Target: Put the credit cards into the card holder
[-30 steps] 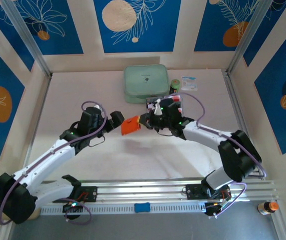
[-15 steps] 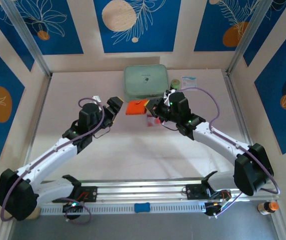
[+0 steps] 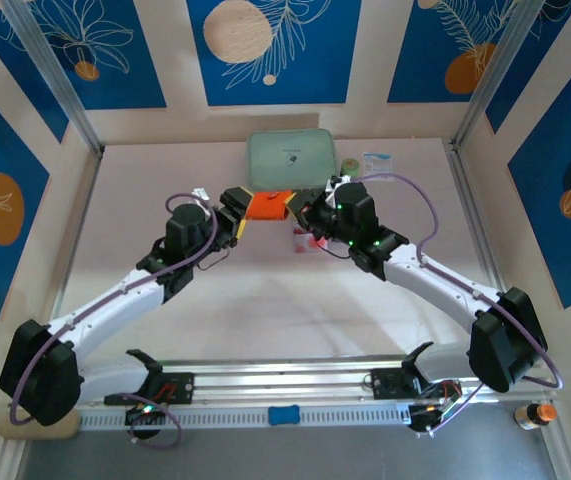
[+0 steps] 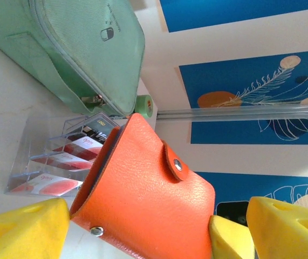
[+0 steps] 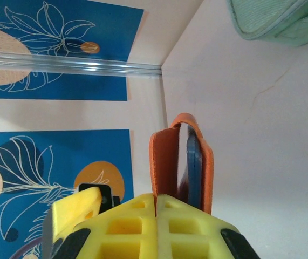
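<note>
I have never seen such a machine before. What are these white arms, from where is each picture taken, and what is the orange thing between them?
These are two robot arms bolted to the near edge of a table. The wide picture looks down from above and behind them. The other two pictures come from a small camera on each wrist, so yellow fingers appear at the bottom. The right claw is shut on the orange card holder. The left claw is open, with its fingers on either side of the holder. On the table lie a mint-green case and a clear tray with the credit cards standing in its slots.
</note>
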Robot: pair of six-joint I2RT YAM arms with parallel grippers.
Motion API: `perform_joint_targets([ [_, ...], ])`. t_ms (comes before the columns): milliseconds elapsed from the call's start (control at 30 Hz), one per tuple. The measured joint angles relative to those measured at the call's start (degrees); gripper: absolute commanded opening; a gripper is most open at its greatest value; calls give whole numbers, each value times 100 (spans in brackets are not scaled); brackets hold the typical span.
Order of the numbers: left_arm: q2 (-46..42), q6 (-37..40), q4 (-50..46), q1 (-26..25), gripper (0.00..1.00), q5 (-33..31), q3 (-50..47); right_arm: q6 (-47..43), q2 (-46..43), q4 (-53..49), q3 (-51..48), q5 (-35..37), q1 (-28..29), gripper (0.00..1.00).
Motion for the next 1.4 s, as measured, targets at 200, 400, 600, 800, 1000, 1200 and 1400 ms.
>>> perform_joint_targets([
  [200,245,-120,162,-39,83,-7,0,138,0,138,0,20,133,0],
  [400,337,-227,442,-76,73,-61,0,201,0,214,0,42,199,0],
  [600,337,-291,619,-101,45,-264,0,260,-2,304,-24,133,210,0],
  [800,337,-299,684,-118,7,-365,0,308,-31,356,-205,216,306,0],
  [1000,334,9,592,-138,0,-350,-17,258,-262,48,-577,389,413,30],
  [1200,337,1008,256,-31,0,13,-15,-363,-1335,-1276,-1180,466,11,58],
  [1400,568,2446,-153,96,0,955,94,-2026,-1709,-2761,-802,306,-758,72],
])
